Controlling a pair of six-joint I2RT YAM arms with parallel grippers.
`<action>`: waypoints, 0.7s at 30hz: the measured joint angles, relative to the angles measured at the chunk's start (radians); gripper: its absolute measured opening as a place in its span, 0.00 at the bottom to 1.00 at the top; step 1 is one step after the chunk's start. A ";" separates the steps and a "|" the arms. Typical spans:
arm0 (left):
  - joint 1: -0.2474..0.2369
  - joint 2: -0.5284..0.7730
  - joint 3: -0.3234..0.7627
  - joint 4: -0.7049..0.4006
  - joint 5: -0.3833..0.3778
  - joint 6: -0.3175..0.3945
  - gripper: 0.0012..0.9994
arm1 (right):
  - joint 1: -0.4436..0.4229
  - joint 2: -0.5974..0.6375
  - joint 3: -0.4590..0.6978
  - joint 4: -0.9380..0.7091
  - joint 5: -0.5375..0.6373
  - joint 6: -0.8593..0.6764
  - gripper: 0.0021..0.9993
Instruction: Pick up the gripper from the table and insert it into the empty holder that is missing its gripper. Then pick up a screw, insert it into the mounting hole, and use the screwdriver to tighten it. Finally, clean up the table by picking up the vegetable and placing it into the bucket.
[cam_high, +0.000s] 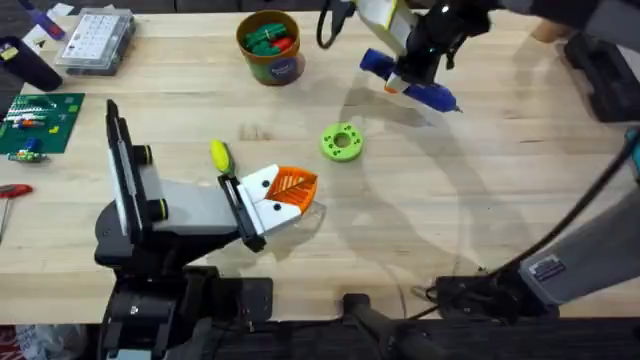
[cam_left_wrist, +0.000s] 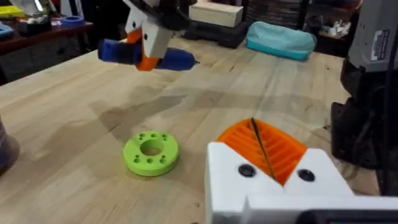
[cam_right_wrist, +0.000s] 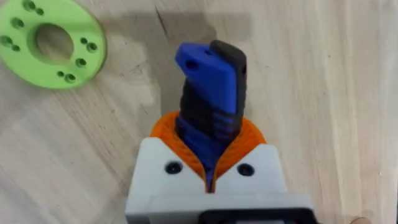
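The right gripper (cam_high: 415, 72) pinches the blue screwdriver (cam_high: 425, 92) above the table, beyond the green disc (cam_high: 341, 142), its long axis roughly level — the left gripper (cam_high: 290, 190), pads pressed together empty, rests nearer the disc.

The right arm reaches from its base at the table's near right corner up and across to the far side, its gripper (cam_high: 418, 78) raised above the tabletop with the white fingers and orange ribbed pads (cam_right_wrist: 186, 146) clamped on the screwdriver (cam_high: 420, 90). The left arm lies low over the near left of the table, forearm stretched toward the middle, its gripper (cam_high: 290, 190) just above the surface, pads pressed together with nothing between them.
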 joint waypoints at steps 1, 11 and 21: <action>0.000 0.000 0.000 0.002 -0.012 0.000 0.00 | 0.000 0.014 0.000 0.001 0.008 -0.010 0.01; 0.000 0.000 0.000 0.012 -0.087 0.000 0.00 | 0.000 0.147 0.000 0.002 0.052 -0.077 0.01; 0.000 0.000 0.000 0.013 -0.095 0.006 0.17 | 0.000 0.161 0.000 0.002 0.063 -0.092 0.49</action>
